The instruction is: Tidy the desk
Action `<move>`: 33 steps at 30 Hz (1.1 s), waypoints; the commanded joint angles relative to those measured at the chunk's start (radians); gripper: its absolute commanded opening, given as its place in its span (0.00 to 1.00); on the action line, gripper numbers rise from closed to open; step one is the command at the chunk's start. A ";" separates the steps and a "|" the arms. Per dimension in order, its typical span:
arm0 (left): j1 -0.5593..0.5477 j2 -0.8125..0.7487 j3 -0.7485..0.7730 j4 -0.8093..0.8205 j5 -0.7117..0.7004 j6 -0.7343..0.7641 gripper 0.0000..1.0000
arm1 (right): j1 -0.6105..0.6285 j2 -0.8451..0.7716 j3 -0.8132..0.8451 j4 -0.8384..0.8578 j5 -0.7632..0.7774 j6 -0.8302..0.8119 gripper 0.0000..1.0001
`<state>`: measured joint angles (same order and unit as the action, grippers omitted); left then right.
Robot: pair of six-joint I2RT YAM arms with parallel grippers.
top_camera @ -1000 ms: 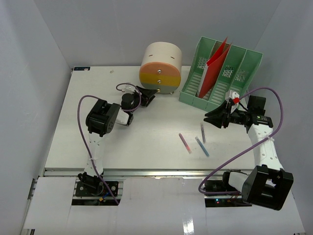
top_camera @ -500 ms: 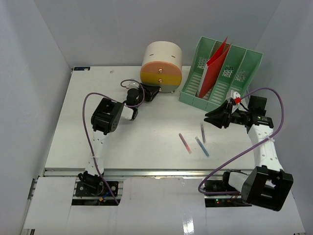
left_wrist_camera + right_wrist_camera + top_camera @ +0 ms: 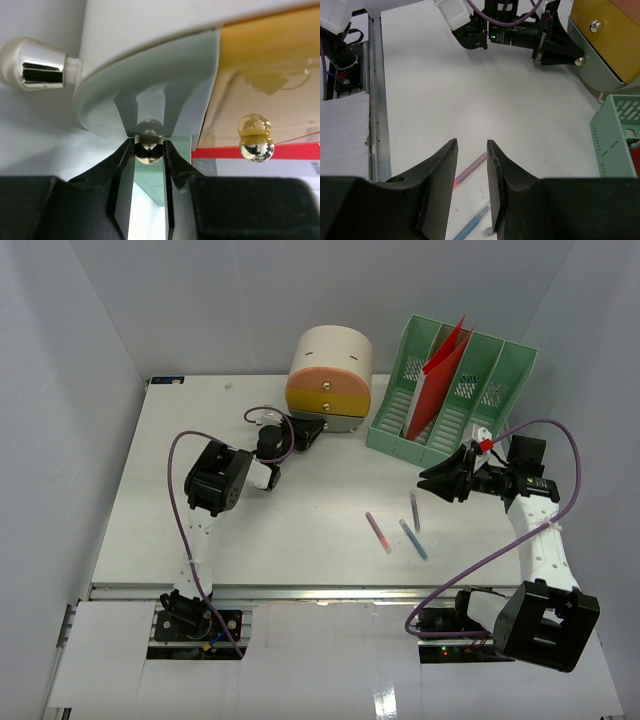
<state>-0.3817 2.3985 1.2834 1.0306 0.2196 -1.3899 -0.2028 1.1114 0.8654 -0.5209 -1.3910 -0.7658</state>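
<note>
The white desk (image 3: 200, 530) holds a cream round drawer unit (image 3: 330, 375) at the back. My left gripper (image 3: 312, 428) is at the unit's lowest, green drawer. In the left wrist view it (image 3: 149, 150) is shut on that drawer's gold knob (image 3: 149, 153), one finger on each side. The yellow drawer's knob (image 3: 256, 145) is to the right. My right gripper (image 3: 428, 480) hovers open and empty over the desk. In its wrist view (image 3: 471, 150) a pink pen (image 3: 470, 167) and a blue pen (image 3: 472, 225) lie below the fingers.
A green slotted file rack (image 3: 450, 390) with a red folder (image 3: 435, 380) stands at the back right. Three pens lie right of centre: pink (image 3: 378, 532), blue (image 3: 413, 539) and dark (image 3: 414, 511). A metal rail (image 3: 300, 590) runs along the front edge.
My left gripper has moved slightly away from me at the drawer unit and now grips the bottom knob. The right arm has not moved.
</note>
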 commanded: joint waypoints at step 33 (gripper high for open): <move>0.029 -0.870 -0.697 -0.400 -0.011 0.566 0.98 | 0.323 0.283 -0.090 0.218 1.258 0.543 0.63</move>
<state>-0.3551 1.7608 0.6677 0.8496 0.3294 -1.0518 0.0969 1.3244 0.7757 -0.3388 -0.2572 -0.3468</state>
